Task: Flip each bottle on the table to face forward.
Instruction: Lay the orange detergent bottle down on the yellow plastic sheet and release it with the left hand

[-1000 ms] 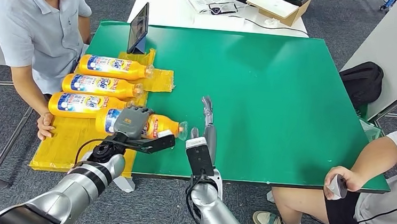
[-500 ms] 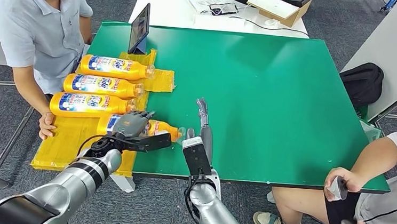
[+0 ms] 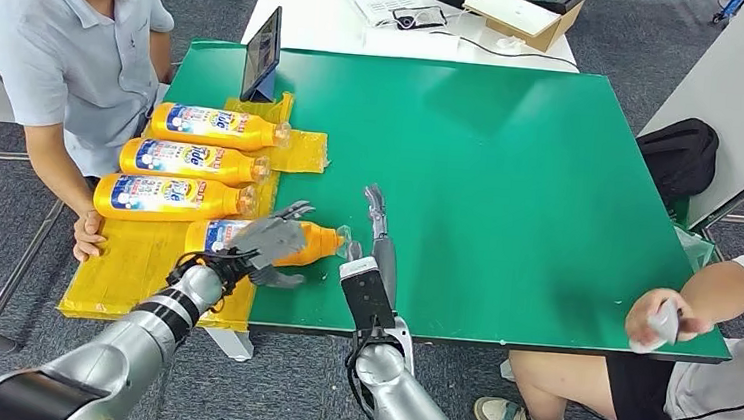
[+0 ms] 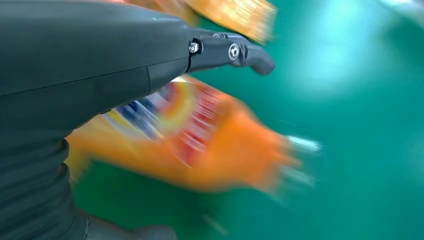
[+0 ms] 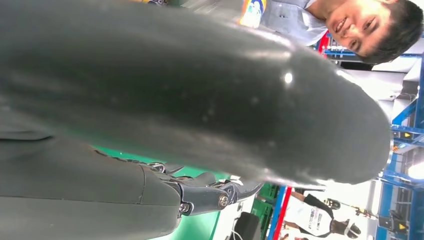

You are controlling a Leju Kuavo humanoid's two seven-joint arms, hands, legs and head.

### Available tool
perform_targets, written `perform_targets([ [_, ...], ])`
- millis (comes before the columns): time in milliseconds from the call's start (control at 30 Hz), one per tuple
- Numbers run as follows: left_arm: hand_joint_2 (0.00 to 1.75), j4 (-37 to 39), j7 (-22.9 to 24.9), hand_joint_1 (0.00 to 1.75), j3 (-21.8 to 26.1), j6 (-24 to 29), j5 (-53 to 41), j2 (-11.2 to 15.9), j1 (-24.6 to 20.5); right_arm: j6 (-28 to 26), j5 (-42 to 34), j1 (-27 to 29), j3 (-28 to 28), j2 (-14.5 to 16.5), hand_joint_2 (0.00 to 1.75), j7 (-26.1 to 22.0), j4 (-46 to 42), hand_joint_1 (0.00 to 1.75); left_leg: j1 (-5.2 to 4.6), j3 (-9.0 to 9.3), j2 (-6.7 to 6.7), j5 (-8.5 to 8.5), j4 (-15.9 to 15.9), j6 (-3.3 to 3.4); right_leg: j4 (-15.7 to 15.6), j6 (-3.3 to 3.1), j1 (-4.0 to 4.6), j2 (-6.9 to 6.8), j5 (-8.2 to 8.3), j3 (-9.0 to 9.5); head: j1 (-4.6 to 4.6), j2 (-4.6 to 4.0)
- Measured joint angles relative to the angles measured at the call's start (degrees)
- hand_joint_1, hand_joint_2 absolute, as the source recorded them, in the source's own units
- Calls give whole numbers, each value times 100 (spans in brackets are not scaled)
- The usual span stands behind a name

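Several orange bottles lie on their sides on a yellow mat (image 3: 133, 261) at the left of the green table (image 3: 511, 181), caps pointing right. The three farther ones (image 3: 186, 160) show blue and white labels. The nearest bottle (image 3: 310, 240) lies partly under my left hand (image 3: 270, 242), whose fingers are spread above it and do not grip it. The left wrist view shows this bottle (image 4: 210, 145) blurred, beneath my left hand (image 4: 100, 75). My right hand (image 3: 378, 236) stands edge-on with straight fingers just right of the bottle's cap (image 3: 345, 240), holding nothing. In the right wrist view my right hand (image 5: 200, 90) looms large.
A person in a grey shirt (image 3: 69, 56) sits at the table's left, one hand (image 3: 85, 238) on the mat. A dark tablet (image 3: 262, 53) stands at the back left. Another person (image 3: 709, 337) sits at the front right corner. A black bag (image 3: 678, 154) lies beyond the right edge.
My left hand has come off the top of the nearest bottle, turned, and spread its fingers. The right hand has drifted slightly left toward the cap.
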Motion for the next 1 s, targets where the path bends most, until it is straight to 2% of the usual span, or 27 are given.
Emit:
perform_targets([
  [67, 175, -389, -336, 0, 239, -329, 870, -106, 298, -37, 3, 2, 0, -22, 0, 0, -14, 0, -1, -1, 2, 0, 0, 0, -1, 0, -1, 1, 0, -2, 1, 0],
  [133, 175, -943, -472, 0, 410, -488, 1796, -235, 653, -108, -13, 15, 0, -61, 0, 0, -101, 0, -2, -3, 2, -1, 1, 1, -1, 0, -1, 1, 0, -5, 1, 0],
  [333, 175, -2644, -494, 0, 521, -570, 4199, -488, 1621, -846, 396, 163, -57, -238, 0, 0, -1121, 0, -2, -16, 3, -5, 2, 0, -2, 0, -1, 1, -1, -21, 1, -1],
  [467, 175, -3492, -480, 0, 513, -385, 4943, -555, 2097, -916, 902, 377, -392, -283, 0, -1, -1879, 0, -1, -17, 3, -5, 1, 0, -3, -1, 1, 1, -2, -23, -1, -1],
  [633, 175, -4129, -492, 0, 499, -210, 4993, -556, 2475, -920, 987, 678, -647, -366, 0, 0, -2433, 0, -1, -19, 2, -5, 1, 0, -3, -1, 0, 1, -2, -23, 0, 0],
  [767, 175, -4435, -604, 0, 491, 88, 4855, -548, 2668, -920, 1028, 941, -752, -456, 175, 0, -2674, 0, -1, -19, 1, -6, 1, 0, -3, -1, 0, 0, -2, -22, 0, -1],
  [833, 175, -4625, -757, 0, 494, 580, 4548, -540, 2807, -920, 911, 1145, -782, -549, 175, 1, -2773, 0, -1, -19, 1, -6, 1, 1, -4, 0, 0, 0, -3, -22, 1, -1],
  [933, 175, -5038, -1009, 0, 553, 1890, 3765, -481, 3123, -922, 1101, 1680, -958, -715, 175, 1, -3179, 0, -1, -24, -1, -12, 1, 0, -4, 0, 0, -1, -6, -25, 1, 0],
  [1000, 175, -5390, -1112, 0, 709, 2655, 3446, -392, 3397, -926, 1340, 2153, -1329, -766, 175, -1, -3688, 0, -1, -26, -2, -22, 1, 1, -5, 0, 0, -1, -14, -26, -1, 0],
])
